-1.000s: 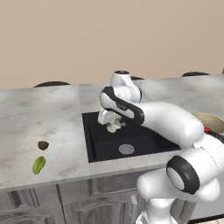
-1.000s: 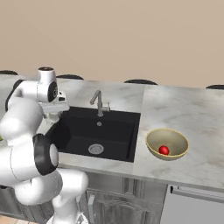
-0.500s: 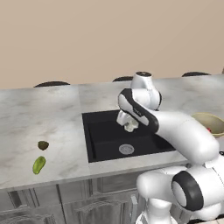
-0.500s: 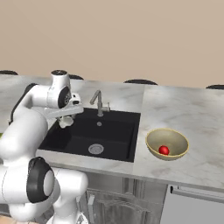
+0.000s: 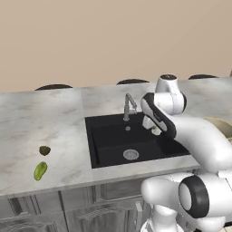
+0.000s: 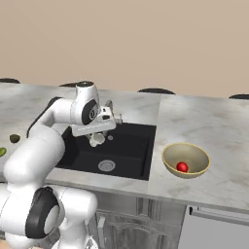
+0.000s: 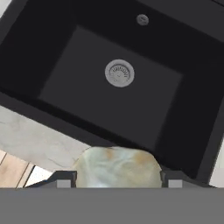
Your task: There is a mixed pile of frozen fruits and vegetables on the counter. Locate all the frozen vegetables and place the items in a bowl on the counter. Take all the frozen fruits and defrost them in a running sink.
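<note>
- I am holding the white arm's two-finger gripper (image 6: 97, 139) above the black rectangular recessed sink (image 5: 113, 145), in front of the grey angular faucet (image 5: 128, 105).
- The jaws are standing about half open, clamped on either side of a small whitish garlic-like bulb (image 7: 116, 168); in the hand view it is sitting snug between the two dark tips, so I am judging it gripped rather than loose.
- The bulb is hanging over the basin only because the basin lies between the pile and the bowl (it is a vegetable, so my reading is that it should not go into the water).
- The wide round tan-beige bowl (image 6: 171, 163) is sitting on the light grey-white marbled counter (image 6: 209, 126) on the far side of the sink, well apart from the gripper, with a small glossy red tomato (image 6: 182, 167) lying inside it.
- One vegetable is therefore looking sorted and the second is being held over the sink.
- The yellow-green oblong fruit (image 5: 40, 171) and the small dark olive-brown lump (image 5: 44, 150) are lying near each other on the counter on the sink's other side, untouched.
- I am seeing no water at the faucet, and the round silver drain (image 7: 119, 73) is looking dry.
- Next, in my judgement, the bulb needs carrying over the bowl's rim before the jaws are opened; letting go here would drop it into the basin.
</note>
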Controlling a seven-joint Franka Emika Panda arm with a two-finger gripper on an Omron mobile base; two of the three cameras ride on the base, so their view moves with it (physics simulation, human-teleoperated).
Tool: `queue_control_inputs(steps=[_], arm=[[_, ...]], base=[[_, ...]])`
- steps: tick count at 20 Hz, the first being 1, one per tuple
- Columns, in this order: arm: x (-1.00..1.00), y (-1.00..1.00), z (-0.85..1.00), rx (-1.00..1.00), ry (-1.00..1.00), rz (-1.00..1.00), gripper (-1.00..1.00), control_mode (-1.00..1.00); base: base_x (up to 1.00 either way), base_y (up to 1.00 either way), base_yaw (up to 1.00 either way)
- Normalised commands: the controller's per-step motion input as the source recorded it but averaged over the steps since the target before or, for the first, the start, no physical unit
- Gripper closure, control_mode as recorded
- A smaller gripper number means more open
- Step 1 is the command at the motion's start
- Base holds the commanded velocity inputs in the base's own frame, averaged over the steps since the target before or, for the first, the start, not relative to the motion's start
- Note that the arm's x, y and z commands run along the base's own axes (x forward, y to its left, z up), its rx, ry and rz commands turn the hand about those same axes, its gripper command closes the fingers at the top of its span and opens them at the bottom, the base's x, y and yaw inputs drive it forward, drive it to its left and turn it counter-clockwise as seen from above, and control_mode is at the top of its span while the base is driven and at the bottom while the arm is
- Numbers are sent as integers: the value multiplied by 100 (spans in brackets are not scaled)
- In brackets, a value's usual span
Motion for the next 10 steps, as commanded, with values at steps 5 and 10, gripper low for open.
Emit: queue_control_inputs(steps=[5,10], arm=[[8,-92,23,-7,2,-11,100,-100],[8,-95,20,-2,5,-13,100,-100]], base=[[0,0,0],[0,0,0]])
